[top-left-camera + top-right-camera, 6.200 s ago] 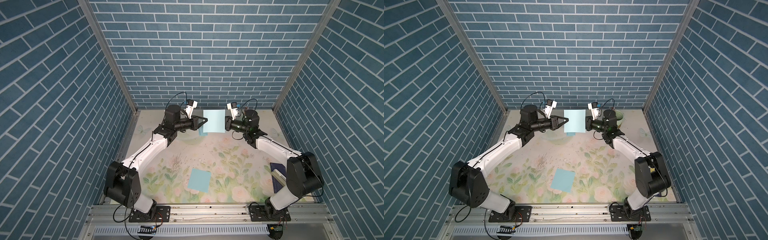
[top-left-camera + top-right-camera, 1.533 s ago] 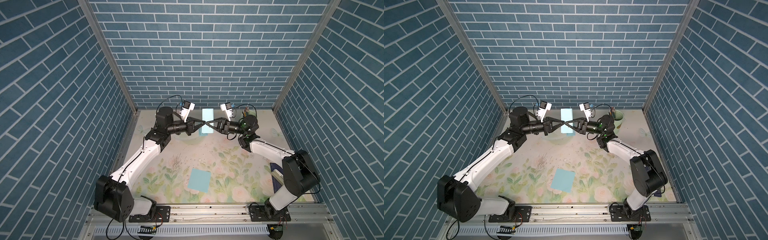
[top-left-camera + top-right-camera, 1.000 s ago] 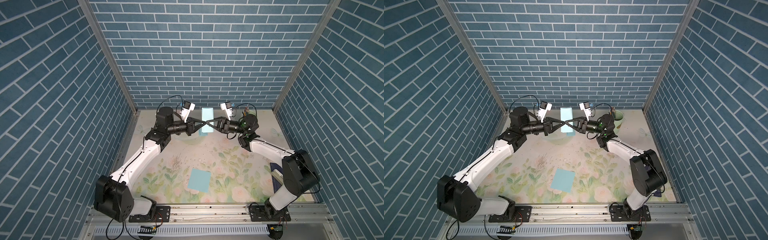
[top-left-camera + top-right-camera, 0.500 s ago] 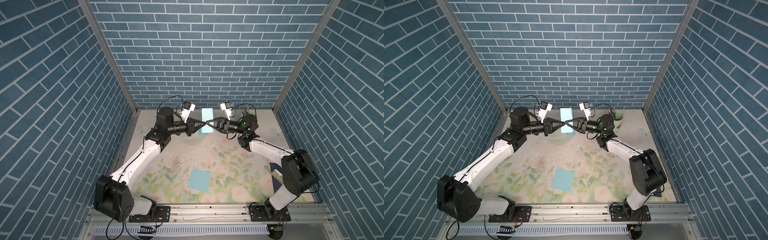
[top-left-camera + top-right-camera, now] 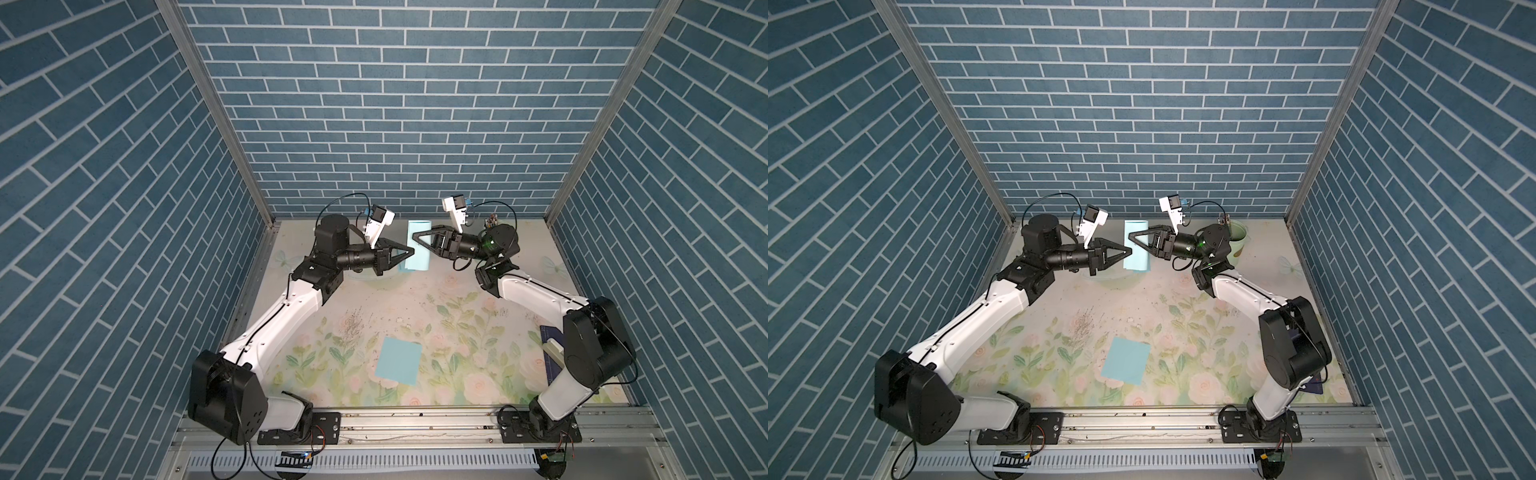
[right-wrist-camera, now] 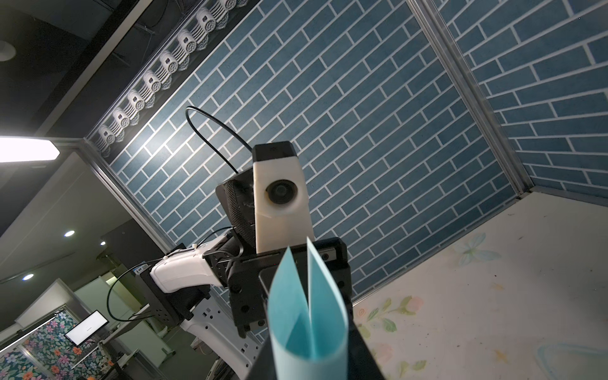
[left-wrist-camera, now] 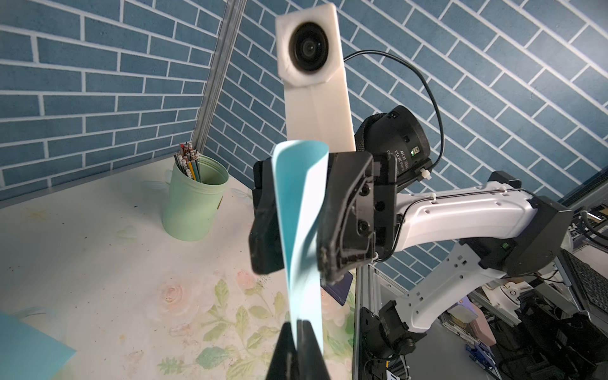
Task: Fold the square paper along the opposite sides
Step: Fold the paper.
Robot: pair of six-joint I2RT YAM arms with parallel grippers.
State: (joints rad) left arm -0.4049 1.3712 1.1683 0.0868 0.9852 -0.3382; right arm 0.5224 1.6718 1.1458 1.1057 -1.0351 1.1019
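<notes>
In both top views the left gripper (image 5: 411,251) and right gripper (image 5: 412,237) meet tip to tip above the far middle of the table (image 5: 457,332). The light-blue paper (image 5: 1138,259) hangs between them, and another blue sheet (image 5: 1126,363) lies flat near the front.

Left wrist view: the left gripper's jaws are pinched tight on the paper's two edges.

Right wrist view: the paper's curled loop sits between the right gripper's slightly parted jaws. I cannot tell whether they press it.

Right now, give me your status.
Left end effector shut on paper. Right end effector astride it, grip unclear. Paper aloft, curled over, uncreased. Spare sheet flat on table, well clear.
</notes>
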